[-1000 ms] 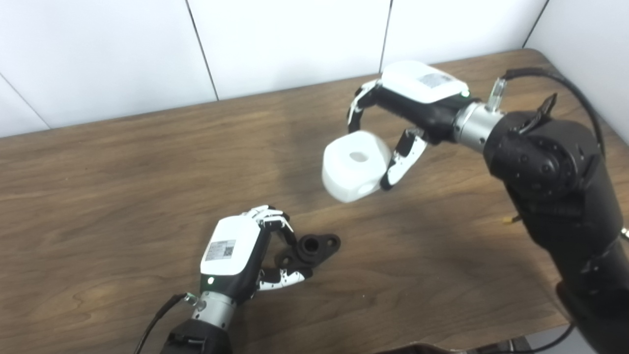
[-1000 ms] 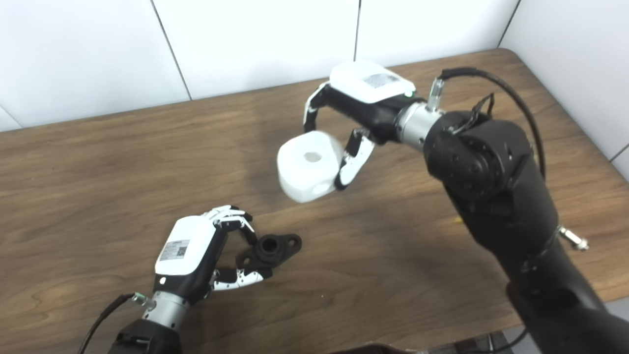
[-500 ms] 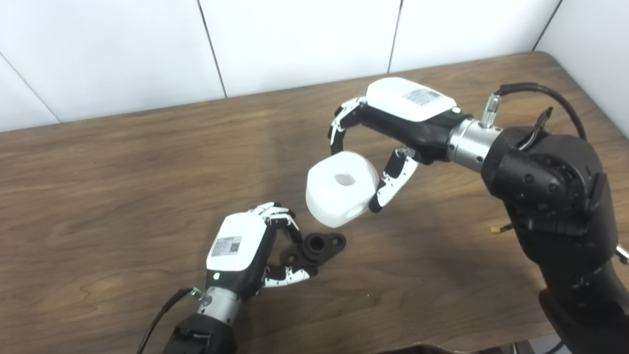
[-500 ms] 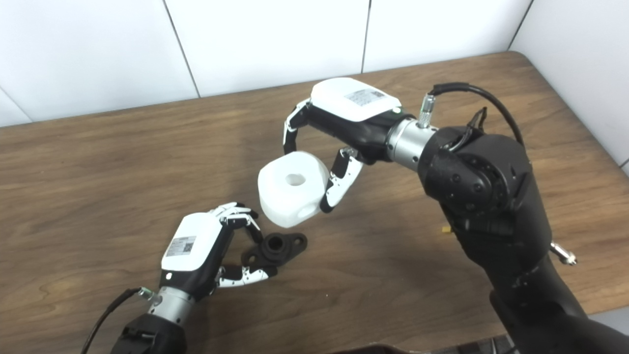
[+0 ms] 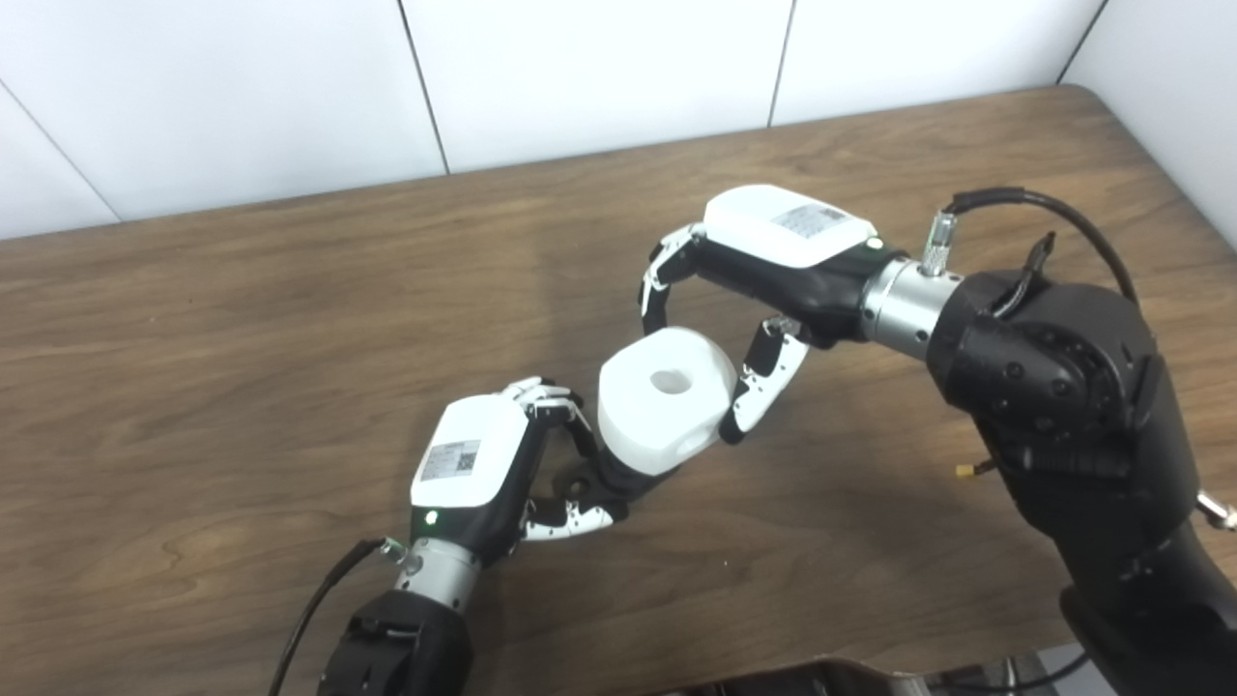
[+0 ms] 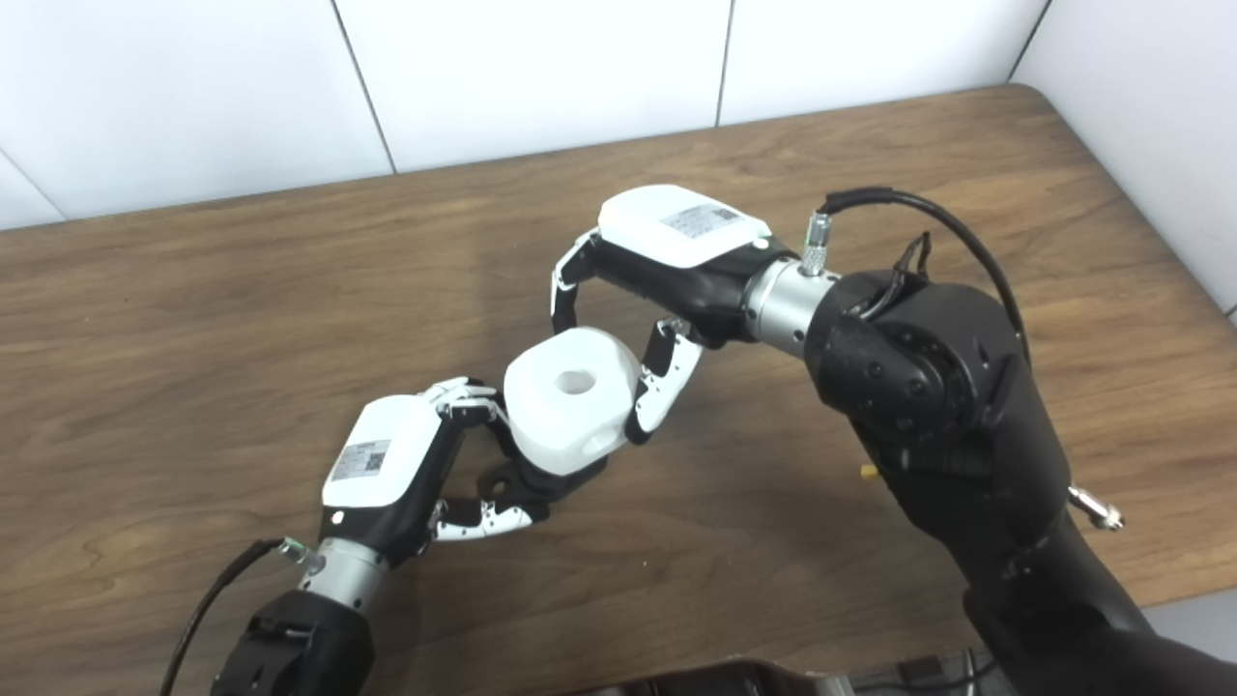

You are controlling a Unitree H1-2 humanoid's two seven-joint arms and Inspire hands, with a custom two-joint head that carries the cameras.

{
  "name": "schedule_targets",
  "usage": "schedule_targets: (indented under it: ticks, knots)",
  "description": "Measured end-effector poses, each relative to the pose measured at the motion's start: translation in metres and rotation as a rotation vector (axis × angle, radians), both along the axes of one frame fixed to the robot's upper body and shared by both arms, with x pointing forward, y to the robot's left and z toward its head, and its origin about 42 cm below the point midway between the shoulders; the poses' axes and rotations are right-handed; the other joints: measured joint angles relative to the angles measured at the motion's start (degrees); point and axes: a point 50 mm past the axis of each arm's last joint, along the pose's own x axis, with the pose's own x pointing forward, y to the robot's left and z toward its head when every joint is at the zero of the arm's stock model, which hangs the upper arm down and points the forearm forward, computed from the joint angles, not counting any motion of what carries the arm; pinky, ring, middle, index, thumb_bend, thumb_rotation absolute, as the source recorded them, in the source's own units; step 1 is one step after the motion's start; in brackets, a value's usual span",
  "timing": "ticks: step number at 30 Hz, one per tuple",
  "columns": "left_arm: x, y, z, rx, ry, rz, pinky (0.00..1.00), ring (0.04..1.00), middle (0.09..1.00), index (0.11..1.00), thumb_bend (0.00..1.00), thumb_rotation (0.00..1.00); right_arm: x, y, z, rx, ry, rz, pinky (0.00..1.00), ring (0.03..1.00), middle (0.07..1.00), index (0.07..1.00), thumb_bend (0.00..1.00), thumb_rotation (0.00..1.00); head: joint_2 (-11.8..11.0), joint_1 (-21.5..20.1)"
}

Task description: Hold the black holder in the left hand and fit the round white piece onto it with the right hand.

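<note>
Just below the centre of the frame the left hand (image 5: 483,474) sits low on the table (image 5: 242,319), fingers clamped on the black holder (image 6: 512,480), most of which is hidden under the white piece (image 5: 662,401). The right hand (image 5: 744,290), reaching in from the right, pinches that round piece between fingers and thumb, its centre hole facing up. The piece sits directly over the holder; whether it touches I cannot tell. The fit seems to turn on bringing that hole straight down over the holder's raised collar
</note>
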Motion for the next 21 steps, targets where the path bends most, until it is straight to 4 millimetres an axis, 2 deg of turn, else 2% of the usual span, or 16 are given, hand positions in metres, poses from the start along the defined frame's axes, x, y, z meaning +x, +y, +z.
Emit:
schedule_targets:
  ticks: [4,9,15,21]
  knots:
    - [0.002,-0.003,0.001,-0.004,0.015,0.001,0.8,0.85,0.769,0.486,0.52,0.05,0.0,0.001,0.0,0.01,-0.001,0.005,0.82,0.859,0.737,0.481,0.53,0.14,0.1,0.3]
    - [0.006,-0.006,0.001,-0.014,0.026,0.009,0.8,0.852,0.774,0.485,0.52,0.04,-0.001,0.005,-0.001,0.033,0.01,0.023,0.84,0.859,0.737,0.481,0.53,0.14,0.4,0.3]
    - [0.011,-0.007,0.001,-0.034,0.035,0.004,0.79,0.845,0.765,0.484,0.52,0.04,-0.001,0.006,-0.001,0.037,0.011,0.022,0.79,0.862,0.74,0.481,0.53,0.14,1.0,0.2]
    - [0.013,-0.007,0.001,-0.038,0.033,0.003,0.78,0.845,0.764,0.484,0.52,0.04,-0.001,0.007,-0.001,0.045,0.011,0.025,0.78,0.867,0.74,0.481,0.53,0.14,1.1,0.3]
